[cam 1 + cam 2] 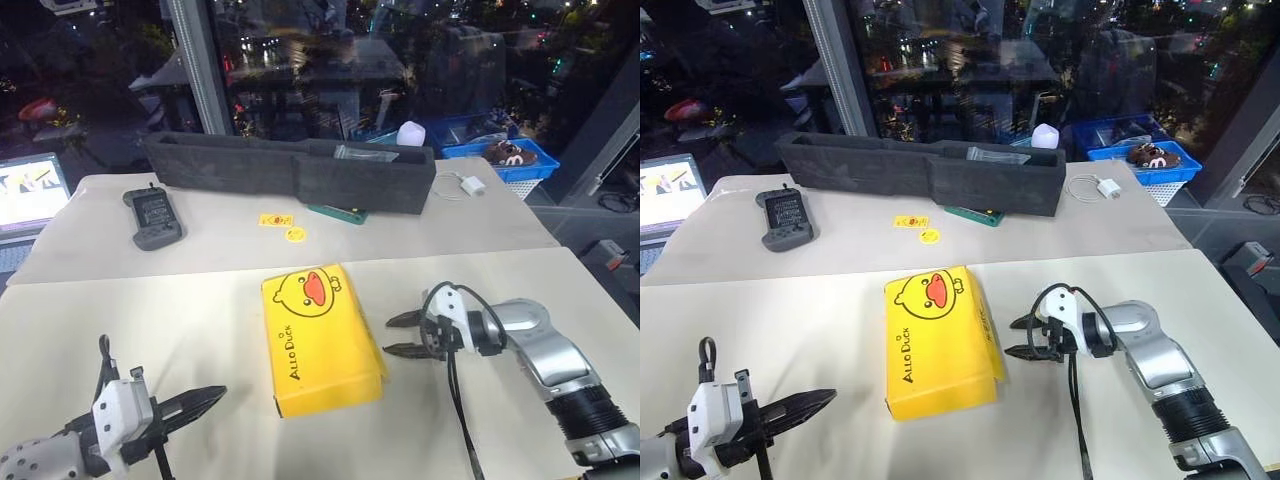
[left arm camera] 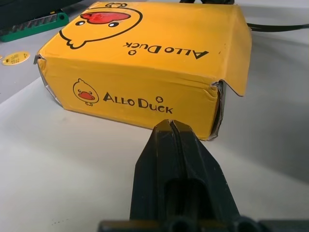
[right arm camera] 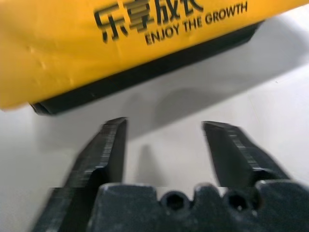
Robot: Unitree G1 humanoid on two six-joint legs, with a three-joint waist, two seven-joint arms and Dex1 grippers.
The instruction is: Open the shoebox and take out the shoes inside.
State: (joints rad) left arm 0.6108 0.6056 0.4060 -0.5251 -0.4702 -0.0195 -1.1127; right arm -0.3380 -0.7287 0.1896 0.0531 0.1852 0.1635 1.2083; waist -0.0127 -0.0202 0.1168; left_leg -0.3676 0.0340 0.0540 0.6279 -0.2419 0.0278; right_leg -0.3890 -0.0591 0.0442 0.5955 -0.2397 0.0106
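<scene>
My left end effector (image 1: 205, 398) sits clenched and empty near me, pointing right toward the near left corner of the shoebox (image 1: 320, 338), a short way off. The box lies closed mid-table (image 1: 200, 300), long axis running near to far, duck face at the far end. My right end effector (image 1: 404, 335), released, fingers spread, is just beside its right side, the nearer hand for lifting the lid, I judge.
</scene>
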